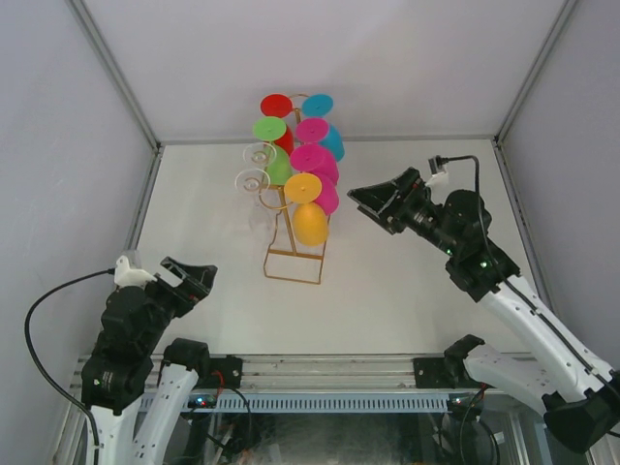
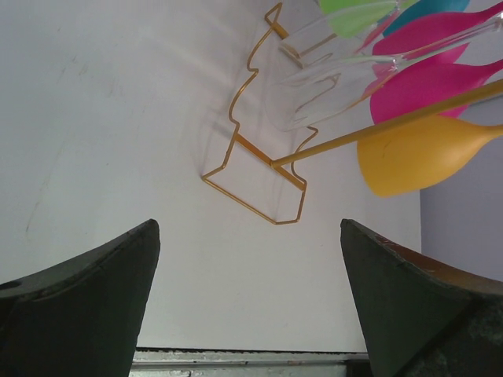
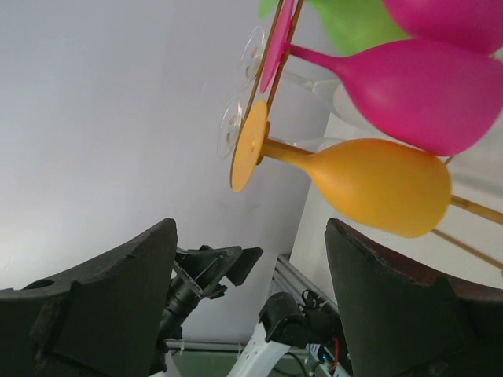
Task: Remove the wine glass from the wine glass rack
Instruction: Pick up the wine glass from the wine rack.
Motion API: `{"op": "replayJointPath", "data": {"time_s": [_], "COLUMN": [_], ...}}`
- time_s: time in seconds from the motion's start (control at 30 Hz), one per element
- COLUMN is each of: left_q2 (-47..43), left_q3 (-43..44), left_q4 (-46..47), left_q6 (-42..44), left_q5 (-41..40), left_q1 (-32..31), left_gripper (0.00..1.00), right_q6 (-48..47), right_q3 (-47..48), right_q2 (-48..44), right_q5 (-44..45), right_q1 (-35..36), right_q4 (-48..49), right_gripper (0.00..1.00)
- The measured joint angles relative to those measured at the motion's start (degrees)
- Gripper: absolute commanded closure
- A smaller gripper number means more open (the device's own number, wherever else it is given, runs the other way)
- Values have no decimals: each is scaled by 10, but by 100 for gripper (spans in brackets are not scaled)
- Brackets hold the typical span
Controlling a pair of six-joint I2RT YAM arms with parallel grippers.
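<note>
Running along the near edge, an aluminium rail (image 1: pixel 320 366) carries both arm bases. Over the near left part of the white table (image 1: pixel 407 291), the left gripper (image 1: pixel 191 278) has its dark fingers spread as wide as they go, with nothing between them. Farther in and raised on the right, the right gripper (image 1: pixel 374 200) points at the wine glass rack (image 2: pixel 330 144). Its fingers are well apart and empty.

Just beyond them, not touched, the orange wine glass (image 3: pixel 377 184) hangs lowest on the rack's right side. The rack stands upright mid-table toward the back. It is thin gold wire with a rectangular loop base flat on the surface and a central post. Above the orange one hang pink wine glasses (image 1: pixel 312 160), with blue (image 1: pixel 318 105) and red (image 1: pixel 276 105) at the top. Green (image 1: pixel 269 129) and two clear wine glasses (image 1: pixel 254 180) hang on the left.

Pale grey walls (image 1: pixel 387 58) with metal corner struts close in the table.
</note>
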Motion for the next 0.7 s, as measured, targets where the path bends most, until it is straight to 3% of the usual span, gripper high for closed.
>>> {"op": "replayJointPath", "data": {"time_s": [0.53,0.63,0.7], "left_q2": [-18,-18,-18], "left_q3": [0,0,0], "left_q4": [24,24,24], "left_q6": [-2,-2,-5], "left_q5": [37,37,37], "left_q1": [0,0,0], "left_gripper": [0,0,0], "right_q6": [23,25,27], "right_q3": [99,120,132], "right_q2": [154,178,196], "right_q5": [3,-3,-9], "right_q1": [47,50,53], "right_q4": [-25,-24,-21], "right_gripper": [46,58,61]}}
